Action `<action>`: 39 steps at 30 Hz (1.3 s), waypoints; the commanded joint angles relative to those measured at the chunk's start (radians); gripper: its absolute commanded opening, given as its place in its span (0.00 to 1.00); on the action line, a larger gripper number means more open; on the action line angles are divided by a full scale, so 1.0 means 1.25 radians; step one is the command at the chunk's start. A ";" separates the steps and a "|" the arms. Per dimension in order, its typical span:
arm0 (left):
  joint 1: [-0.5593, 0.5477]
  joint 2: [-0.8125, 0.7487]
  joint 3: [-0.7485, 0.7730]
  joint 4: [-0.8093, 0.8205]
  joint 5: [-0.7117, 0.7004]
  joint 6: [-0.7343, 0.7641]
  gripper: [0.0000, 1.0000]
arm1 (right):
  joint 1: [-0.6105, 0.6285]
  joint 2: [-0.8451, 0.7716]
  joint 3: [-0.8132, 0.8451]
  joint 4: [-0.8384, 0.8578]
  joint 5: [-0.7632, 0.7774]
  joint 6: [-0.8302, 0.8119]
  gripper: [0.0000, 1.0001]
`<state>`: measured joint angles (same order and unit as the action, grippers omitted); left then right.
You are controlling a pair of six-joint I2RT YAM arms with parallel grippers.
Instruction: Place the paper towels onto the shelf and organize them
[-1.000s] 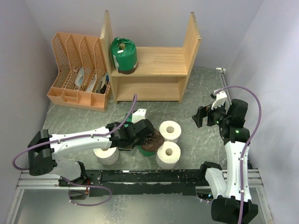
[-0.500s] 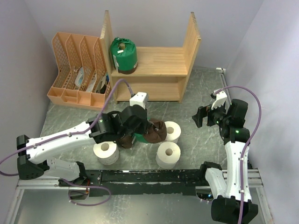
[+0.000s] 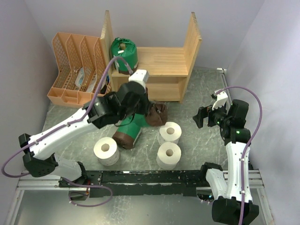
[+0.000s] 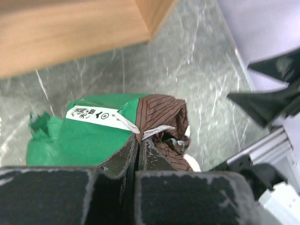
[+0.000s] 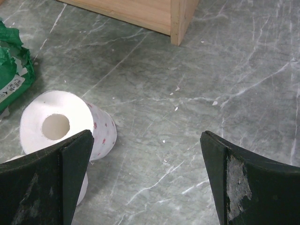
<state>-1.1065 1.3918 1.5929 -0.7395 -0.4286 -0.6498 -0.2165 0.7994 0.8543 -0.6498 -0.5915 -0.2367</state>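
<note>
- Shelf [image 3: 159, 63], overhead view: it stands at the far side of the table [image 3: 197, 89], with an orange file rack [image 3: 77, 70] just beside its left panel. One green-wrapped roll [image 3: 124, 54] stands on the upper board at the left end.
- The left gripper [image 3: 149, 115] is out in front of the shelf, clamped on a wrapped roll [image 3: 129, 127] (green body, brown ends). The wrist hides part of the roll. The roll is off the table.
- Three white rolls [image 3: 168, 154] stand on the table near the arm bases, cores up. Two of them are between the arms.
- The right gripper [image 3: 202, 117] hangs well apart from everything, fingers spread and nothing between them.
- Left wrist view: the left gripper [image 4: 139, 145] has its fingers pinched together on the plastic of the wrapped roll [image 4: 93, 136], where green meets brown. The shelf [image 4: 70, 33] fills the top edge, blurred, and bare table [image 4: 197, 61] lies between.
- A dark angular shape at the right edge is the right gripper.
- Right wrist view: the right gripper [image 5: 146, 136] is spread wide over bare table [image 5: 225, 93].
- A nearby white roll [image 5: 65, 126] shows its core. A second one below it is cut off by the left finger.
- Green wrap [image 5: 11, 75] enters at the left edge, and the shelf [image 5: 180, 18] foot is at the top.
</note>
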 commanded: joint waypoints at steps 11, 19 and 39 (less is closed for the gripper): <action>0.097 0.186 0.378 -0.022 0.081 0.159 0.07 | 0.000 -0.005 0.004 0.002 0.009 0.003 1.00; 0.162 0.220 0.424 -0.016 0.116 0.184 0.07 | 0.000 -0.007 0.002 0.004 0.010 0.003 1.00; 0.180 0.197 0.323 0.024 0.233 0.158 0.07 | 0.000 -0.003 0.004 0.001 0.004 0.000 1.00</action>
<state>-0.8814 1.6688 1.9942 -0.7441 -0.1703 -0.4419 -0.2165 0.7994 0.8543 -0.6498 -0.5838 -0.2363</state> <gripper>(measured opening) 0.070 1.000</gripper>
